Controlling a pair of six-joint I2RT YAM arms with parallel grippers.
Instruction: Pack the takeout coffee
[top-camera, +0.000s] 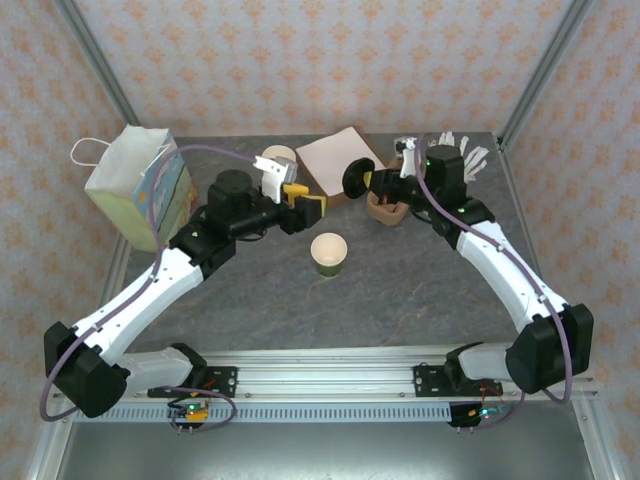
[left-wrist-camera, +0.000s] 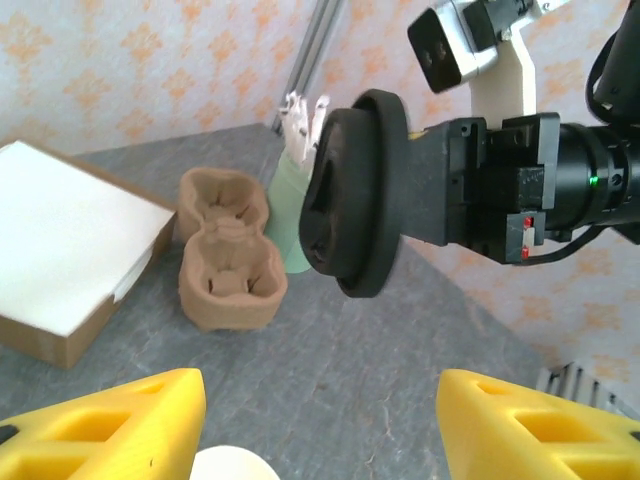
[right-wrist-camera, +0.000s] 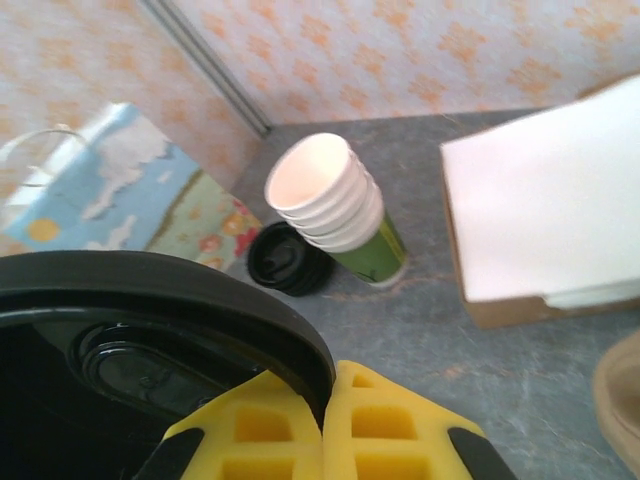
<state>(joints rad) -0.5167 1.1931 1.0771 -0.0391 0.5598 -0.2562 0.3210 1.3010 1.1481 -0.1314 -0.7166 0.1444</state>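
The takeout coffee cup (top-camera: 328, 252) stands upright and lidless on the grey table (top-camera: 400, 290), its cream inside open to the top camera. It sits well in front of the flat white box (top-camera: 335, 162), toward the arms' bases, touching nothing.

The left gripper (top-camera: 305, 203) hangs just off the box's near left corner, between the box and the cup. Its yellow fingers (left-wrist-camera: 100, 430) are spread wide with nothing between them, and the left wrist view catches the cup's pale rim at its bottom edge.

The right gripper (top-camera: 366, 179) is at the box's near right corner. Its yellow pads are pressed together on the rim of a black lid (top-camera: 355, 178) – the lid is held on edge, its round face turned toward the left gripper.

A brown pulp cup carrier (top-camera: 388, 208) lies just right of the box, below the right wrist. Behind the carrier stands a pale green holder (left-wrist-camera: 290, 215) with white cutlery sticking up out of it.

Just left of the box stands a stack of lidless cups (top-camera: 278, 157), and a second black lid (right-wrist-camera: 290, 265) lies flat against the foot of that stack on the side away from the box. Well to the left of the box – past the stack – a printed paper bag (top-camera: 135, 185) stands upright with its mouth open.
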